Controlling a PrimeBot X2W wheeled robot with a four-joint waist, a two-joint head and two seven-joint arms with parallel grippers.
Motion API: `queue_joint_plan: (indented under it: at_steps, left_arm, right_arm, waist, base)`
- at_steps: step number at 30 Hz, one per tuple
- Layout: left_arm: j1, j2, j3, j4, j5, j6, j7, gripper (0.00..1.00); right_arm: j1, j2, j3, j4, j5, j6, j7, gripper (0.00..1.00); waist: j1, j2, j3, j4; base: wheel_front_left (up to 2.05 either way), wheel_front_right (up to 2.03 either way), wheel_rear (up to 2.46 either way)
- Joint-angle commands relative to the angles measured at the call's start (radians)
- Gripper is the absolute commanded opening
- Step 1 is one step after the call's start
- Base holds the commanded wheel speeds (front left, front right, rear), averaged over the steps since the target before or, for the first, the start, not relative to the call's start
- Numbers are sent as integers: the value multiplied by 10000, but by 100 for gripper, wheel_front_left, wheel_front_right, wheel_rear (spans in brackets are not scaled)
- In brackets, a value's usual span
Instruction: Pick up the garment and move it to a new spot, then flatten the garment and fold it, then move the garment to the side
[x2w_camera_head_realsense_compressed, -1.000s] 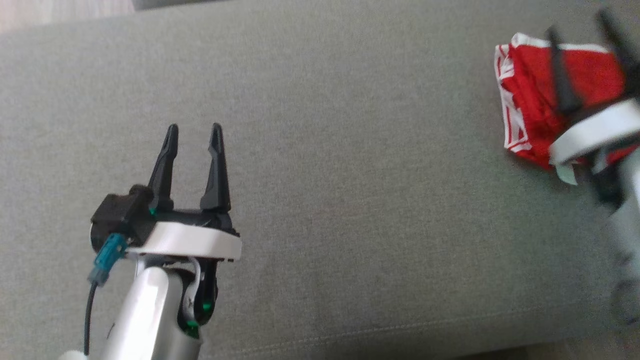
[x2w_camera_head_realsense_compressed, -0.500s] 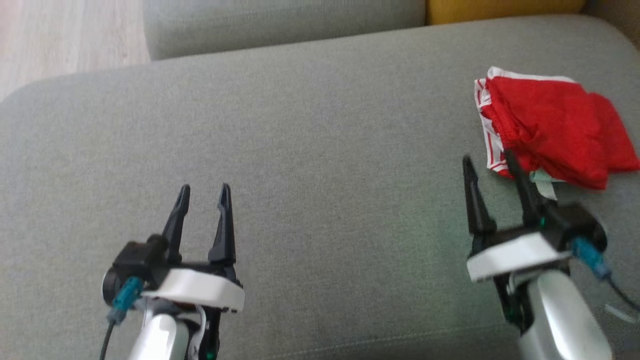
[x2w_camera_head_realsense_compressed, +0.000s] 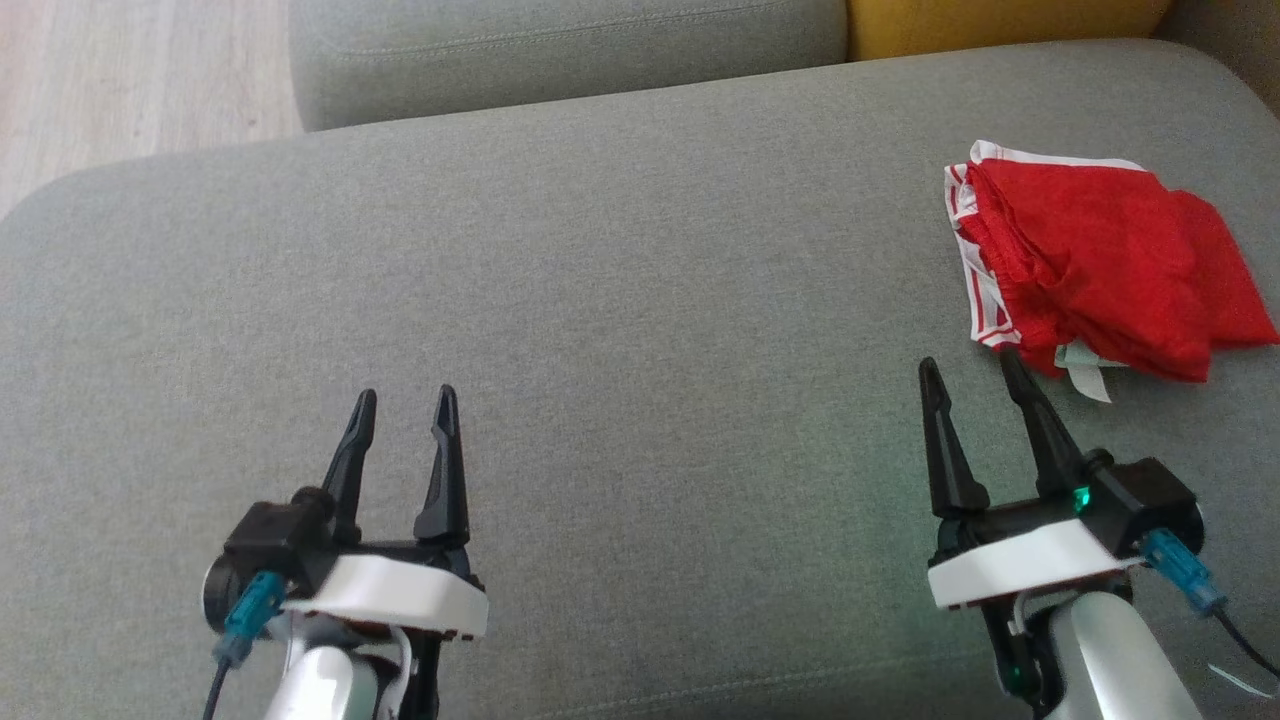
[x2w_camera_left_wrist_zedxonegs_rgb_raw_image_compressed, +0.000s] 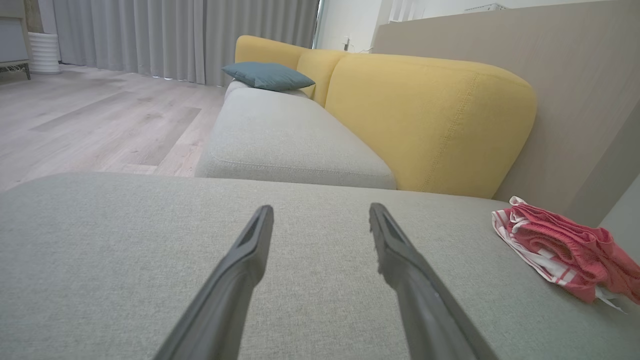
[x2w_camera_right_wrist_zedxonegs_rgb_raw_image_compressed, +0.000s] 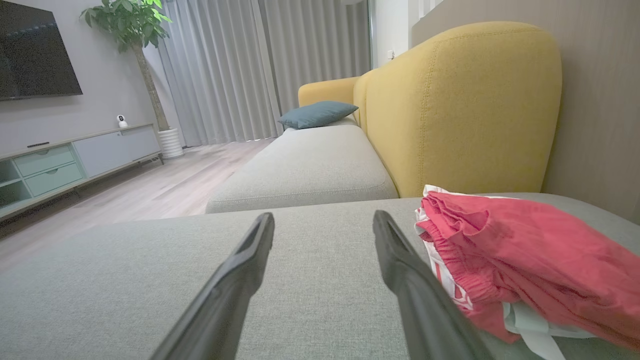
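The garment (x2w_camera_head_realsense_compressed: 1095, 262) is a folded red piece with white striped trim, lying at the far right of the grey cushion (x2w_camera_head_realsense_compressed: 620, 300). It also appears as the garment (x2w_camera_left_wrist_zedxonegs_rgb_raw_image_compressed: 565, 250) at the right of the left wrist view and the garment (x2w_camera_right_wrist_zedxonegs_rgb_raw_image_compressed: 525, 260) close by in the right wrist view. My right gripper (x2w_camera_head_realsense_compressed: 965, 368) stands open just in front of and left of it, not touching, nothing between its fingers. My left gripper (x2w_camera_head_realsense_compressed: 405, 395) is open over the bare cushion at the lower left, far from the garment.
A second grey seat cushion (x2w_camera_head_realsense_compressed: 560, 50) lies beyond, with a yellow backrest (x2w_camera_left_wrist_zedxonegs_rgb_raw_image_compressed: 430, 115) and a blue pillow (x2w_camera_left_wrist_zedxonegs_rgb_raw_image_compressed: 267, 76). Wooden floor (x2w_camera_head_realsense_compressed: 120, 70) is at the far left. A TV cabinet (x2w_camera_right_wrist_zedxonegs_rgb_raw_image_compressed: 65, 160) and a potted plant (x2w_camera_right_wrist_zedxonegs_rgb_raw_image_compressed: 135, 30) stand across the room.
The head camera has tilted, shifting the whole picture. My right gripper has drawn back off the garment, which stays on the cushion, and now stands in front of it. Both grippers stay open.
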Motion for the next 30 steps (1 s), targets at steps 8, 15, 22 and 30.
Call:
queue_joint_plan:
  at_steps: [8, 15, 22, 30]
  left_arm:
    - [-215, 41, 337, -696, 331, 133, -51, 100]
    - [-64, 41, 421, -938, 21, 235, -51, 100]
    - [11, 41, 488, -869, -186, 157, -51, 100]
    - [441, -8, 52, -187, -284, 167, 10, 0]
  right_arm:
    - [-181, 17, 288, -446, 15, 65, -141, 100]
    - [-183, 17, 342, -530, 16, 65, -145, 100]
    - [-167, 18, 413, -575, 27, 65, -146, 100]
    - [92, 6, 206, 202, 18, -2, 9, 0]
  waist:
    - [0, -1, -13, 42]
    - [0, -1, -25, 41]
    - [0, -1, -23, 22]
    - [0, -1, -17, 18]
  base:
    - [0, 0, 0]
    - [0, 0, 0]
    - [0, 0, 0]
    - [0, 0, 0]
